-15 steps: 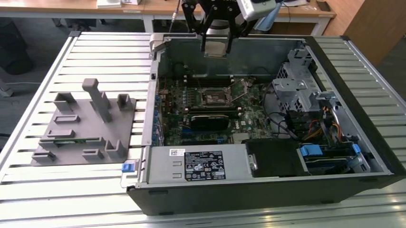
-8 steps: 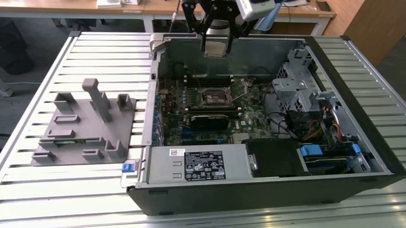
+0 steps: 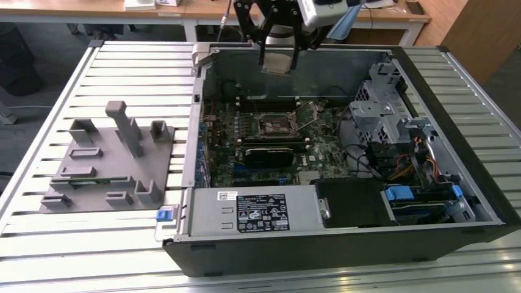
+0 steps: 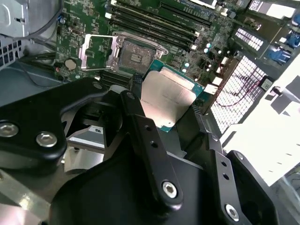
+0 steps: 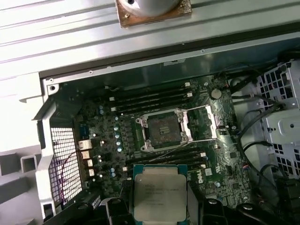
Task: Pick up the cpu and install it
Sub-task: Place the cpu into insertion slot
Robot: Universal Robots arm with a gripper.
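Observation:
My gripper [image 3: 277, 61] hangs above the motherboard in the open computer case [image 3: 342, 244] and is shut on the cpu [image 3: 277, 50]. In both wrist views the cpu [image 4: 168, 96] [image 5: 159, 190] shows its silver-grey metal top and pale green edge, clamped between the black fingers [image 4: 135, 89]. The gripper [image 4: 165, 104] [image 5: 159, 201] holds it in the air, apart from the motherboard. The black cpu socket [image 3: 277, 127] [image 4: 132, 57] [image 5: 164, 130] sits mid-board with nothing in it. Its metal load plate [image 4: 96, 50] [image 5: 209, 123] is flipped open to one side.
A grey fixture plate [image 3: 106, 160] with upright blocks lies on the slatted table at the exterior view's left. Inside the case are the power supply [image 3: 252, 210], a metal drive cage [image 3: 382, 113], loose cables [image 3: 407, 165] and memory slots [image 5: 150, 99] beside the socket.

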